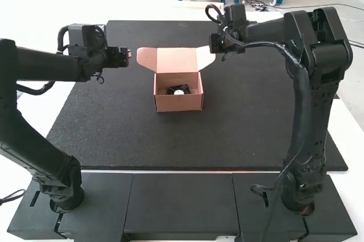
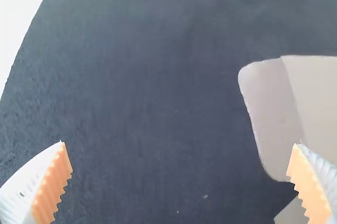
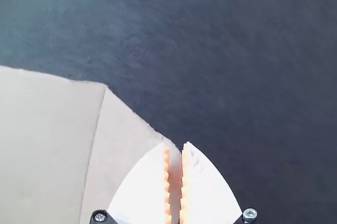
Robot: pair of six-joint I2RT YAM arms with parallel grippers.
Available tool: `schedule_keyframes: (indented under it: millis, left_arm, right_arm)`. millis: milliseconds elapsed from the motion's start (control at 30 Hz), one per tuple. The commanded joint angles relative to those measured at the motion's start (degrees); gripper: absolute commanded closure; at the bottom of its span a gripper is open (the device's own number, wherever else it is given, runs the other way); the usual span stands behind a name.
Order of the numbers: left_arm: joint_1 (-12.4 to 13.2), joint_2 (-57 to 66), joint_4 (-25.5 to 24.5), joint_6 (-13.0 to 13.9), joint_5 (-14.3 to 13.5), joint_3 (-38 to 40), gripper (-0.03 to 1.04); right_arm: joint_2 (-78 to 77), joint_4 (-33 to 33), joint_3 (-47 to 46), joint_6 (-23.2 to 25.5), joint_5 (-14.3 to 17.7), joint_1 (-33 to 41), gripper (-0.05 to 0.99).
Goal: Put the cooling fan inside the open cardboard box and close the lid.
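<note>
The open cardboard box (image 1: 177, 99) stands mid-mat with the black cooling fan (image 1: 179, 90) inside it. Its lid (image 1: 176, 60) stands up at the back, with a flap on each side. My left gripper (image 1: 124, 57) hovers just left of the lid's left flap (image 2: 268, 113); it is open (image 2: 179, 187), its orange pads (image 2: 52, 182) wide apart over bare mat. My right gripper (image 1: 218, 48) is at the lid's right flap (image 3: 126, 145). Its fingers (image 3: 174, 182) are shut, and the flap's corner runs in between the tips.
The black foam mat (image 1: 114, 122) covers the table around the box, with white table surface (image 1: 45, 15) beyond its edges. Both arm bases stand on black plates (image 1: 182, 202) at the front.
</note>
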Motion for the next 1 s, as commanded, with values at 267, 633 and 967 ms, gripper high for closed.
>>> schedule_keyframes:
  millis: [267,633,967]
  left_arm:
    - [0.4,7.2,2.8,-0.4,0.1,7.3,0.04]
    - [0.1,16.7,5.0,-0.3,0.5,13.7,0.04]
    - [-0.1,23.6,2.5,-0.6,3.3,20.5,0.06]
  right_arm:
    - [-3.6,-0.3,-0.8,0.4,-1.8,-0.5,0.86]
    - [-3.9,-0.3,-0.6,0.4,-3.0,-0.1,0.86]
    - [-4.4,-0.3,-1.2,0.4,-4.4,-0.3,0.86]
